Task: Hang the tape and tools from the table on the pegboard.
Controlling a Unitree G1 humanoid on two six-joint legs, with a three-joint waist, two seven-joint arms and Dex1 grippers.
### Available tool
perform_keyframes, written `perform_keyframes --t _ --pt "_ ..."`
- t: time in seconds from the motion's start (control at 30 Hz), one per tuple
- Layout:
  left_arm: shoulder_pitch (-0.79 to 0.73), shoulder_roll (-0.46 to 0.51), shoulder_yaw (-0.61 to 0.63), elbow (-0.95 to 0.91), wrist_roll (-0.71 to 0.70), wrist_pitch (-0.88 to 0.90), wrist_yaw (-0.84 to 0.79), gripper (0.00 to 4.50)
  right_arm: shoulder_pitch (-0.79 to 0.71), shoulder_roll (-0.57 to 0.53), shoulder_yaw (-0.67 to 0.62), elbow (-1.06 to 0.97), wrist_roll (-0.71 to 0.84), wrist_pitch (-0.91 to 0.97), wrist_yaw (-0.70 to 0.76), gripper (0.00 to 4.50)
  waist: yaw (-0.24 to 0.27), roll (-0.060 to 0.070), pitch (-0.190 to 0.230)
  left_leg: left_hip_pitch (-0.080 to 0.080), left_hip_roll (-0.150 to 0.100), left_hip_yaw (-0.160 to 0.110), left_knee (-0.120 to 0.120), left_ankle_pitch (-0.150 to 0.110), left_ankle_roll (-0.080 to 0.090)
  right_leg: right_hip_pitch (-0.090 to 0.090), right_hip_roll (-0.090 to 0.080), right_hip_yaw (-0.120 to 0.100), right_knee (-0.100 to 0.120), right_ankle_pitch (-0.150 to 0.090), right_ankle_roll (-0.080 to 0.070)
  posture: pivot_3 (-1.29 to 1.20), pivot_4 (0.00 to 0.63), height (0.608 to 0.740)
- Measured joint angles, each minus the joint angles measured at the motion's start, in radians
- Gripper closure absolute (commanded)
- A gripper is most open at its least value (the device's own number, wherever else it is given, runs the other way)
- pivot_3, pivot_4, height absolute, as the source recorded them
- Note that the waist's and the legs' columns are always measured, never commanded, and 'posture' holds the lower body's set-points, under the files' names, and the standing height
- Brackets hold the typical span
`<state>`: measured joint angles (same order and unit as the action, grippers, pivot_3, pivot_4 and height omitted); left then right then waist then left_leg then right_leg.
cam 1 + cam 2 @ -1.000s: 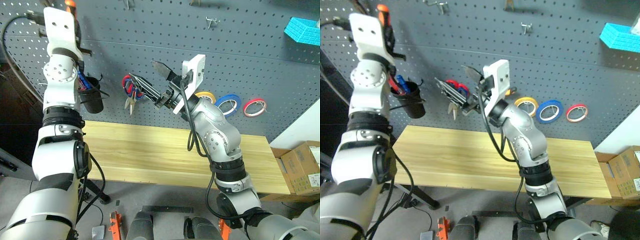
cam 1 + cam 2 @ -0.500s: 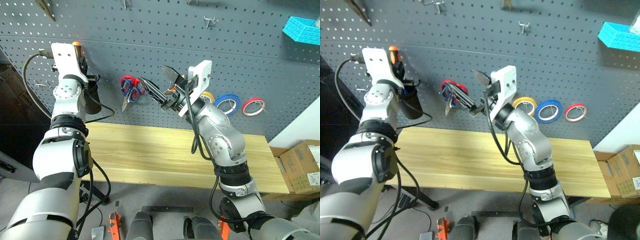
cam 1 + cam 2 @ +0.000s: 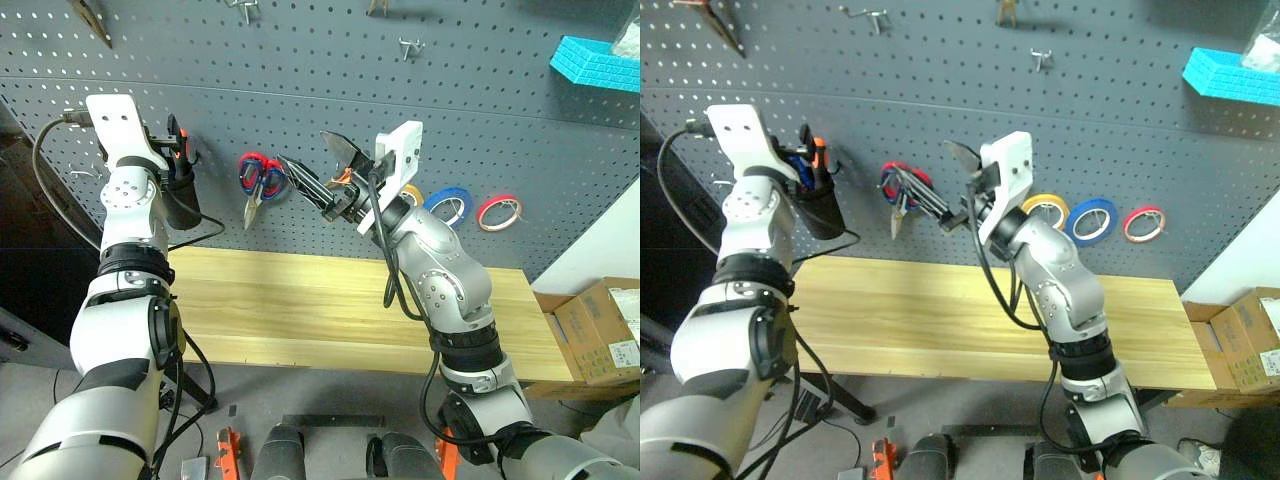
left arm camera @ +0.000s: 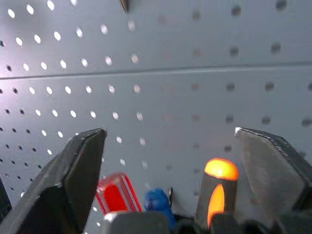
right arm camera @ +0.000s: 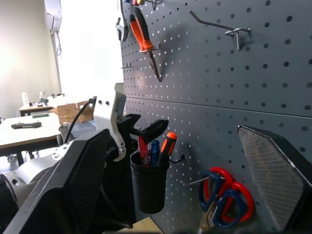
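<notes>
Your left gripper fingers spread around the black-and-orange-handled screwdriver standing in the black cup on the dark grey pegboard, your right gripper fingers spread empty above the bare yellowish worktop, thin blue tape ring hung on the pegboard.

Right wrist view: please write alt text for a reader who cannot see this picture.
A black cup hangs on a dark grey pegboard and holds a screwdriver with an orange and black handle; the open left gripper is just above it. Red-handled scissors hang nearby, and orange-handled pliers hang higher up.
</notes>
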<state>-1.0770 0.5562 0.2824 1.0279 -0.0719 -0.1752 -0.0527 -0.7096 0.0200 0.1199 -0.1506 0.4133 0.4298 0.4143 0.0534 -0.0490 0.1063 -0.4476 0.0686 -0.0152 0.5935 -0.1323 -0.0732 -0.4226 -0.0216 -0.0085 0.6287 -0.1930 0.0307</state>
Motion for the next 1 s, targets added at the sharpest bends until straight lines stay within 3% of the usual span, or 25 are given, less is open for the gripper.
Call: perform_keyframes --t 0.3,0.47,0.6,0.8,0.87,0.93,0.97,1.0 --pt "0.183 -0.106 -0.055 -0.558 -0.054 0.172 -0.073 0.05 0.061 -0.085 0.006 -0.098 -0.024 0.032 -0.016 0.0 0.002 -0.003 -0.007 0.0 0.0 0.0 0.001 0.003 0.004 0.001 0.0 0.001 0.0 0.0 0.0 0.11 0.0 0.74" --pt "0.356 -0.308 -0.225 -1.02 -0.147 0.425 -0.114 0.05 0.216 -0.194 0.042 -0.21 -0.2 0.039 -0.125 0.0 0.011 -0.001 -0.033 0.001 -0.001 0.005 0.002 0.004 0.006 0.003 -0.002 0.003 -0.001 -0.001 0.0 0.09 0.0 0.74" --pt "0.548 -0.385 -0.293 -1.096 -0.162 0.554 -0.107 0.05 0.39 -0.24 0.041 -0.215 -0.314 0.058 -0.211 0.0 -0.025 0.012 -0.048 0.019 0.0 0.011 -0.001 0.001 0.002 0.013 -0.001 0.01 0.001 -0.011 -0.004 0.05 0.0 0.74" --pt "0.773 -0.396 -0.254 -1.054 -0.142 0.608 -0.051 0.05 0.548 -0.256 -0.003 -0.18 -0.4 0.107 -0.306 0.0 -0.078 0.018 -0.05 0.029 0.0 0.007 0.0 -0.001 0.001 0.017 -0.001 0.009 -0.002 -0.01 -0.005 0.02 0.0 0.74" --pt "0.803 -0.396 -0.217 -1.033 -0.143 0.613 -0.033 0.05 0.578 -0.231 -0.03 -0.174 -0.403 0.116 -0.335 0.0 -0.092 0.027 -0.054 0.025 0.001 -0.006 0.0 -0.003 0.004 0.02 0.002 -0.004 -0.026 -0.005 -0.004 0.01 0.0 0.74" --pt "0.827 -0.377 -0.177 -1.005 -0.142 0.615 -0.021 0.05 0.596 -0.199 -0.074 -0.153 -0.399 0.14 -0.37 0.0 -0.106 0.058 -0.069 -0.001 0.031 -0.01 -0.009 -0.003 0.006 0.045 0.019 -0.021 -0.09 0.051 -0.005 0.01 0.0 0.74" --pt "0.823 -0.36 -0.158 -0.994 -0.142 0.615 -0.018 0.05 0.614 -0.19 -0.099 -0.148 -0.398 0.15 -0.382 0.0 -0.094 0.045 -0.077 -0.008 0.035 0.003 -0.016 0.001 0.013 0.03 -0.007 -0.043 -0.024 0.038 -0.015 0.01 0.0 0.74" --pt "0.822 -0.352 -0.141 -0.983 -0.141 0.611 -0.015 0.05 0.628 -0.191 -0.115 -0.131 -0.398 0.158 -0.389 0.0 -0.077 0.027 -0.08 -0.001 0.027 0.025 -0.016 0.003 0.016 0.034 -0.026 -0.047 0.047 -0.039 -0.013 0.0 0.0 0.74"
